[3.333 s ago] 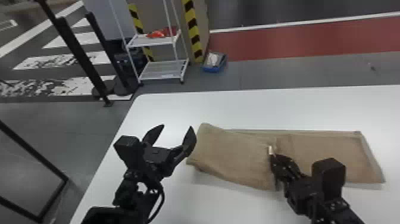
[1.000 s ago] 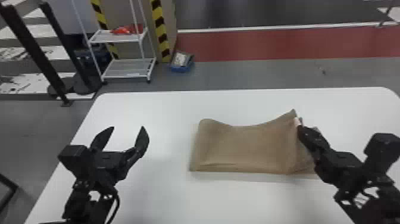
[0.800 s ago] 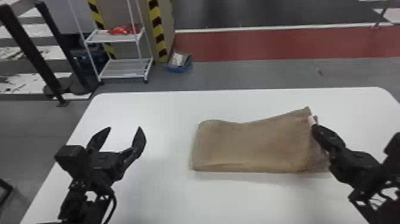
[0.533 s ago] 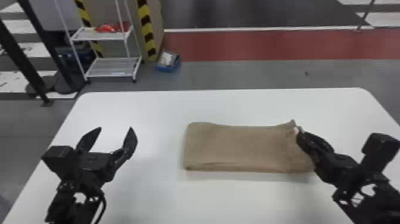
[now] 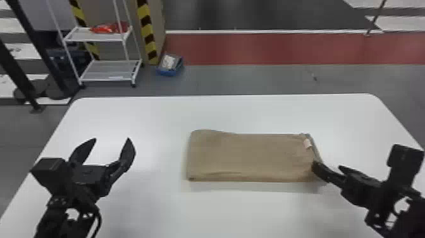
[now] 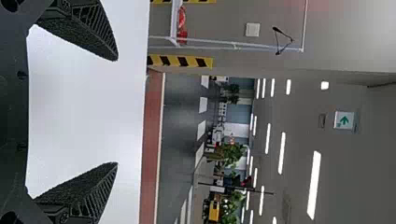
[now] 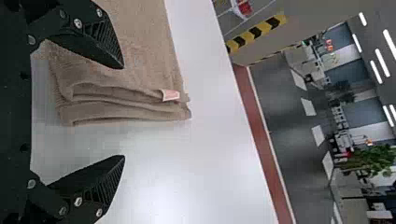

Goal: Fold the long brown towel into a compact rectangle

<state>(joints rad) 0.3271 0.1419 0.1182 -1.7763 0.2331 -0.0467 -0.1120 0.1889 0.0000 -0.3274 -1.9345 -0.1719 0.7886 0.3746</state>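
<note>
- We see the brown towel [image 5: 249, 156] folded to a rectangle near the middle of the surface [image 5: 240, 209], its layered edges at right.
- Our right pincer [image 5: 329, 167] is open by this end – one finger over the cloth, the other beyond it.
- Our left pincer [image 5: 111, 139] stands open, well apart, with a broad gap between it and the towel.
</note>
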